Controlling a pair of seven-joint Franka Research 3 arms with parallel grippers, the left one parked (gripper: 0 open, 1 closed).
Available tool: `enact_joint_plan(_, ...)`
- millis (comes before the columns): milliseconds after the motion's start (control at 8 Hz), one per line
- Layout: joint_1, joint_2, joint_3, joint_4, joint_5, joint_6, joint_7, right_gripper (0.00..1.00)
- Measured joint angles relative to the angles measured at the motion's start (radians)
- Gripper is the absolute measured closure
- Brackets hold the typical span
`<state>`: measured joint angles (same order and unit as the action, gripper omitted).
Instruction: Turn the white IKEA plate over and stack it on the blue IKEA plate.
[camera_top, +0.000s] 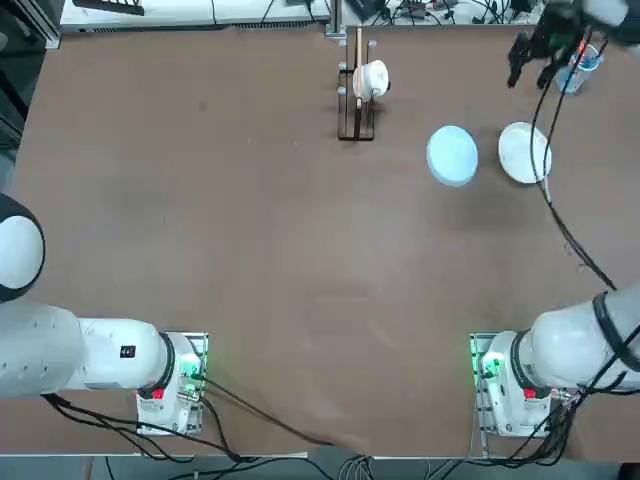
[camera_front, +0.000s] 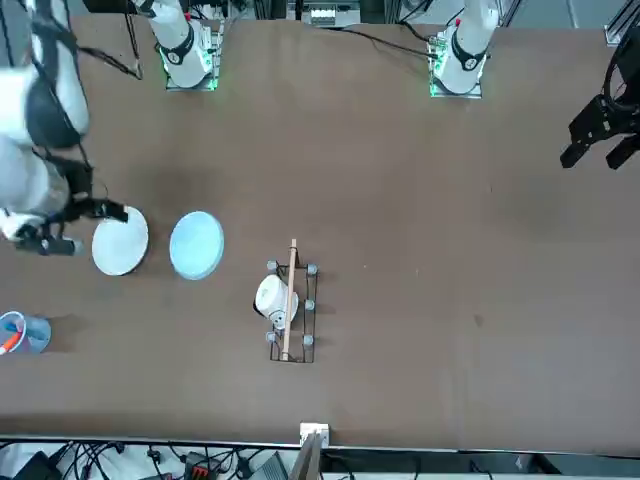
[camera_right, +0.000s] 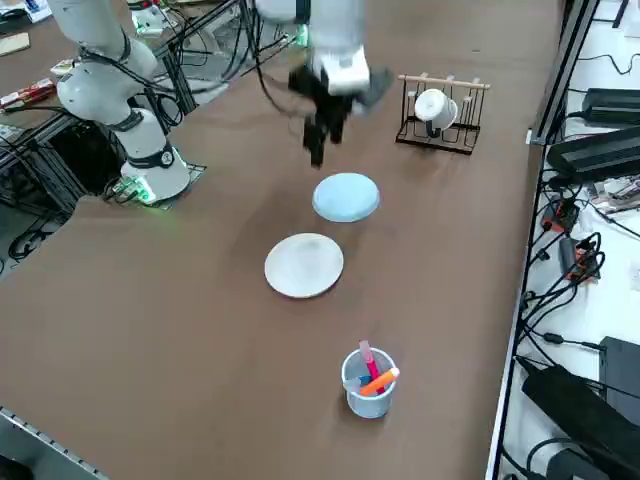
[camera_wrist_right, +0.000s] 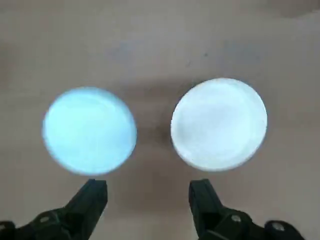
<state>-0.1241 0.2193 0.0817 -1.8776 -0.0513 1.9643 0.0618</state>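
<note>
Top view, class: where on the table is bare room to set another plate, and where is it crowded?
Free: the broad brown table between the mug rack and the arm bases. Crowded: the far right corner, with blue plate, white plate, marker cup and the open right hand above.

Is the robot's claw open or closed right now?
Open. In the wrist view the right gripper shows its two dark fingers spread apart with nothing between them, above the blue IKEA plate and white IKEA plate.

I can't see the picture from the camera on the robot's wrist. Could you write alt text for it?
Seen from above, two round plates lie apart on a brown table: the blue IKEA plate and the white IKEA plate. The right gripper hangs open above them, holding nothing, its two dark fingers rising from the picture's edge.
</note>
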Motion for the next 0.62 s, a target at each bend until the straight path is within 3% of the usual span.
enact_joint_plan(250, -0.042, 0.028, -0.001, -0.201, -0.037, 0.259, -0.031, 0.0)
enact_joint_plan(625, -0.07, 0.129, -0.002, -0.242, -0.089, 0.384, -0.039, 0.0)
